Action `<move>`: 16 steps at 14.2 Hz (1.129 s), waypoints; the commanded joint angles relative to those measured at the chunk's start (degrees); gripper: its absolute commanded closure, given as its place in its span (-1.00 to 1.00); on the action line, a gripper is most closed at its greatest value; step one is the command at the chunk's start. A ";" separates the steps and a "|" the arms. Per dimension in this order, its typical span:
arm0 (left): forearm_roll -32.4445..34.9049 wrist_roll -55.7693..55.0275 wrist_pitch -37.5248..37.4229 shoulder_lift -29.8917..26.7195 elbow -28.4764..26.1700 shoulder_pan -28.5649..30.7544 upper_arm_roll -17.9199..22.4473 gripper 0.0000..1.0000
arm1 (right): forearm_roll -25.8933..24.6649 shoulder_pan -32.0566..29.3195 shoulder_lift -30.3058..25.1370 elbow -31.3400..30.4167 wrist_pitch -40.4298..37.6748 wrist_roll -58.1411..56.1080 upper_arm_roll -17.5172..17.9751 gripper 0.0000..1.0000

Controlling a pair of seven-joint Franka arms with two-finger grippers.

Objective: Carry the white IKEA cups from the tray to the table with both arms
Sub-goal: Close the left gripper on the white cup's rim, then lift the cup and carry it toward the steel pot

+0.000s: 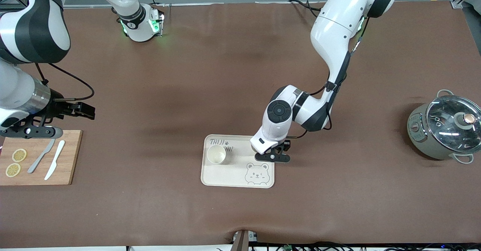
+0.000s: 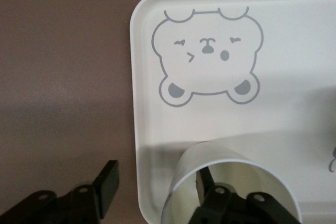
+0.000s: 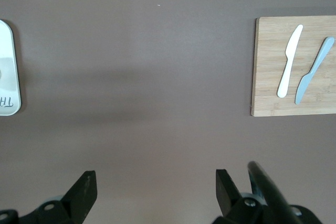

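From the front view, the tray (image 1: pixel 239 176) is lying on the brown table (image 1: pixel 240 93), nearer the front camera than both arm bases. One white cup (image 1: pixel 216 154) is standing upright on it, toward the right arm's end, close to the lettering. The left gripper (image 1: pixel 273 156) is reaching down over the tray's edge toward the left arm's end, where its body is hiding whatever sits beneath. The right gripper (image 1: pixel 80 110) is waiting well apart, over bare table just beside the wooden cutting board (image 1: pixel 67 157), which is carrying two knives (image 1: pixel 49 159) and lemon slices (image 1: pixel 15 162). A lidded pot (image 1: pixel 445 130) is standing at the left arm's end.

The left wrist view is showing why the arm is parked there: a second cup (image 2: pixel 231 182) is sitting near the tray's corner by the bear drawing (image 2: pixel 207 59), and the jaws are straddling its wall, one finger (image 2: pixel 206 186) inside the rim, the other outside over the table. They are standing part-way apart; whether they are pinching the wall I cannot tell.

The right wrist view is showing its jaws spread wide, holding nothing, facing bare table.
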 commanded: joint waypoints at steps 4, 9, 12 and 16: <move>1.39 -1.15 0.30 -1.69 -1.92 -0.35 0.30 1.00 | -0.98 0.23 -0.87 -0.71 -0.30 0.96 0.15 -1.00; 1.21 -1.07 0.30 -1.69 -1.92 -0.26 0.30 1.00 | -0.98 0.32 -0.87 -0.71 -0.39 0.96 0.15 -1.00; 1.03 -2.29 0.30 -2.21 -2.27 -0.26 0.30 1.00 | -0.98 0.23 -0.87 -0.71 -0.39 0.96 0.15 -1.00; 0.60 -3.96 0.21 -5.37 -4.64 0.09 0.21 1.00 | -0.98 0.23 -0.96 -0.71 -0.47 0.96 0.15 -1.00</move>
